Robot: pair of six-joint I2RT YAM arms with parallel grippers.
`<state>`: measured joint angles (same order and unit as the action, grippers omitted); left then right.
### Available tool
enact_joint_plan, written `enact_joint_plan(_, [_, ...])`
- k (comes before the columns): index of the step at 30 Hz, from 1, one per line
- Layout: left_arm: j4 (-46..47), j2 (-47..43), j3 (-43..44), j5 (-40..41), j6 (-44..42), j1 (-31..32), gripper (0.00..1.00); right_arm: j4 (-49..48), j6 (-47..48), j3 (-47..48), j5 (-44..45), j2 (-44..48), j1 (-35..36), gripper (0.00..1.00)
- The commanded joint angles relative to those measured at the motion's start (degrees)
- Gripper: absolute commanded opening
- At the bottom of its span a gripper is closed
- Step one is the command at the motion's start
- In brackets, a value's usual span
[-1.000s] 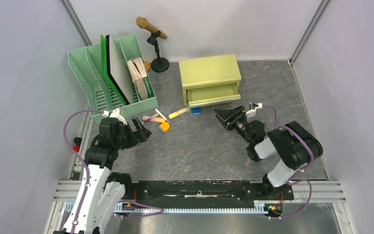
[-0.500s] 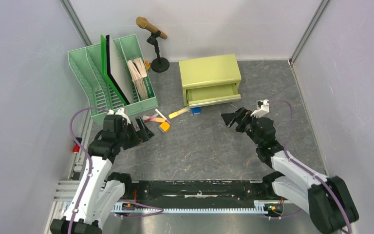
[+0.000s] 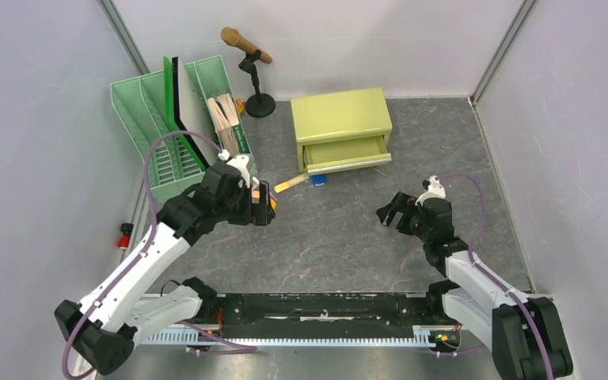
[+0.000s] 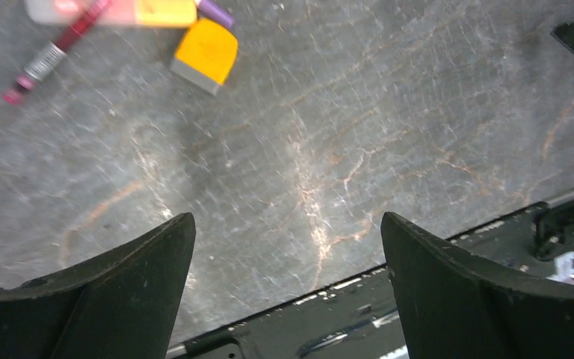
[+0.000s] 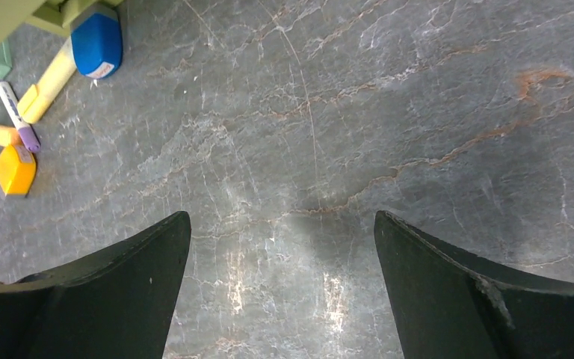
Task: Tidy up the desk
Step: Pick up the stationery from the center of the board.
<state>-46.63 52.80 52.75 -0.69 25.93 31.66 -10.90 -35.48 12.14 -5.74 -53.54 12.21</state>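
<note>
Left tool (image 4: 285,224), jaws spread and empty, hovers well above the table (image 3: 324,245) beside the orange block (image 4: 205,51) and red pen (image 4: 54,54), seemingly poised to pick one. Right tool (image 5: 280,221), likewise released, hangs over bare table short of the open drawer (image 3: 345,152), a likely destination.

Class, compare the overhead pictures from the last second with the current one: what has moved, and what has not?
The left end effector swung forward and rightward from the green file rack up to the orange block. The right end effector drew back from the yellow-green cabinet toward its base. Both stand open; nothing was taken or released. Rack, cabinet, microphone and scattered pens stayed put.
</note>
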Motion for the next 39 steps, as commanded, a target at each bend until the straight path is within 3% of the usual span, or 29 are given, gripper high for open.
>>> enact_joint_plan(1, [-5.35, 3.29, 8.39, 12.49, -7.99, 2.73, 1.0, 2.06, 3.68, 3.33, -1.65, 1.02, -0.69, 0.98])
enact_joint_plan(4, [-5.28, 4.42, 10.4, 13.85, -9.42, 2.71, 1.0, 3.82, 5.13, 4.37, -1.46, 1.59, -1.12, 0.98])
enact_joint_plan(7, [-3.33, 5.4, 9.89, 9.49, -9.95, 2.71, 1.0, 4.76, 5.68, 4.77, -1.41, 1.84, -1.65, 0.98])
enact_joint_plan(20, [8.79, 13.31, -0.62, 8.34, -4.22, 2.62, 1.0, 6.06, 6.46, 5.3, -3.25, 1.11, -4.51, 0.98])
enact_joint_plan(39, [17.15, 37.34, 5.58, 16.74, -10.68, 2.68, 1.0, 5.74, 7.24, 5.46, -3.14, 0.22, -6.01, 0.98])
